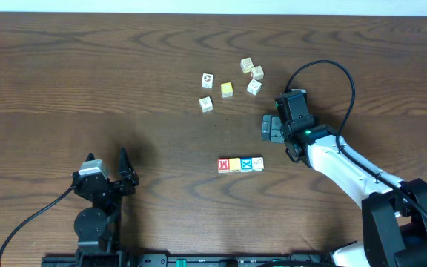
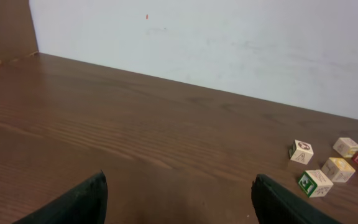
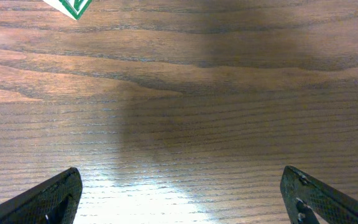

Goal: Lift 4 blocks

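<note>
While both arms of the robot hover above the dark wooden table (image 1: pixel 58 81) with nothing in their grasp, the four blocks (image 1: pixel 240 164) sit on the tabletop toward the front, a little right of centre. They are lined up side by side in one short row, faces touching. From left to right the row runs: red block (image 1: pixel 224 165) with a white letter, yellow-orange block (image 1: pixel 235 165), blue block (image 1: pixel 247 164) with a white X, and whitish block (image 1: pixel 257 163).

Nearest the front, at the left, the left gripper (image 2: pixel 179 182) hangs over bare wood well apart from the row. Its jaws are spread wide, and the two dark fingertips (image 2: pixel 89 199) frame only tabletop. Farther back and to the right, the right gripper (image 3: pixel 180 180), on its white arm (image 1: pixel 347 167), is just beyond the whitish end of the row and not touching it. Its jaws are likewise spread wide over bare wood grain, and a cube corner (image 3: pixel 73 6) with a green marking peeks in at the top edge of its wrist view.

Beyond that, six loose cubes (image 1: pixel 253 87) lie scattered toward the back of the table. One is a pale yellow cube (image 1: pixel 227 90); the rest are whitish with small coloured pictures. A pale wall (image 2: pixel 229 50) rises behind the table.
</note>
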You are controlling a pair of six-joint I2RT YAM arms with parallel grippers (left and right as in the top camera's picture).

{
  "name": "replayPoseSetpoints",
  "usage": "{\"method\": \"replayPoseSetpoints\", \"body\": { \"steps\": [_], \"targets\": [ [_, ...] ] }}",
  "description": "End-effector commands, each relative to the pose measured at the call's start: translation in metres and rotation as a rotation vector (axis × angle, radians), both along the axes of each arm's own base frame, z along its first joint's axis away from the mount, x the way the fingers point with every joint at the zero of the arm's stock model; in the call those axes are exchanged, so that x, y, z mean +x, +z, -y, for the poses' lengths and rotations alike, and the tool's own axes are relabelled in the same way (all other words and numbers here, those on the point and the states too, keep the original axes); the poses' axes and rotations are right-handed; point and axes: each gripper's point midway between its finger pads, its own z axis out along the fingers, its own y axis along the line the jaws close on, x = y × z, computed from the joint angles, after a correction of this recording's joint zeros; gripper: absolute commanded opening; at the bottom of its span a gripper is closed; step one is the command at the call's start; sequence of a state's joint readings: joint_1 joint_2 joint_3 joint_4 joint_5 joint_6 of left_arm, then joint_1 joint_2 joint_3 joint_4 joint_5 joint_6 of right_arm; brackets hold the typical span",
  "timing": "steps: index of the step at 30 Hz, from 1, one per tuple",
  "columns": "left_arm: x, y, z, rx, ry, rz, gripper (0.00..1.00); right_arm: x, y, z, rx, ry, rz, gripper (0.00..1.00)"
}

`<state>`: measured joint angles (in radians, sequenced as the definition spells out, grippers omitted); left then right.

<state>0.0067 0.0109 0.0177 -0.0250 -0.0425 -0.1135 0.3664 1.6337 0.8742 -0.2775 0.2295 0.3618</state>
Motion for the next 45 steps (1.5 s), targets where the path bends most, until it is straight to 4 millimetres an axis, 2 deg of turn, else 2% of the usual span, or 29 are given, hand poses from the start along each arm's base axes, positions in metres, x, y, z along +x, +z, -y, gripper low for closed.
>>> {"method": "replayPoseSetpoints", "body": {
  "steps": [1, 35, 40, 45],
  "targets": [
    [-0.002, -0.018, 0.0, -0.006, -0.002, -0.061, 0.75, 0.001, -0.001, 0.005, -0.013, -0.017, 0.001, 0.99],
    [-0.001, -0.017, 0.0, -0.005, -0.002, -0.055, 0.75, 0.001, 0.001, 0.005, -0.011, -0.017, 0.004, 0.99],
    [-0.001, -0.017, 0.0, -0.005, -0.002, -0.055, 0.75, 0.003, 0.017, 0.004, 0.005, -0.017, 0.045, 0.99],
    [-0.001, -0.017, 0.0, -0.005, -0.002, -0.055, 0.75, -0.004, 0.05, 0.006, 0.027, -0.016, 0.099, 0.99]
  ]
}}
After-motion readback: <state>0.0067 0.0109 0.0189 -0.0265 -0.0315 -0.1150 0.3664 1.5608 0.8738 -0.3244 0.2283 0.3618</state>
